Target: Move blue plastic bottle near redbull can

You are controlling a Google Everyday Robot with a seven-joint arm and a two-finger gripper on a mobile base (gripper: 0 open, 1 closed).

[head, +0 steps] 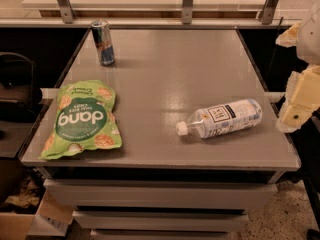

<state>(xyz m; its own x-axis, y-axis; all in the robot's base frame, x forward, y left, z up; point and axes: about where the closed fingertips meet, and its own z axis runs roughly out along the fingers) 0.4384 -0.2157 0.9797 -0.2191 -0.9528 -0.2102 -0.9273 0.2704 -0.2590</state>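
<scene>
Approach step: my gripper (300, 101) hangs right of the tabletop (200, 69), fully open; blue plastic bottle (225, 119) lies sideways near it, redbull can (103, 43) upright far-left. Next: descend onto bottle's body

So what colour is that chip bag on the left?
The chip bag is green with white lettering, camera view; the end effector hovers right of the table.

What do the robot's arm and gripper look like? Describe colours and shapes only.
The gripper sits at the view's right edge, beside the table. It is made of blocky, pale cream-yellow pieces, one with a small dark dot. The arm above is white and rounded.
</scene>
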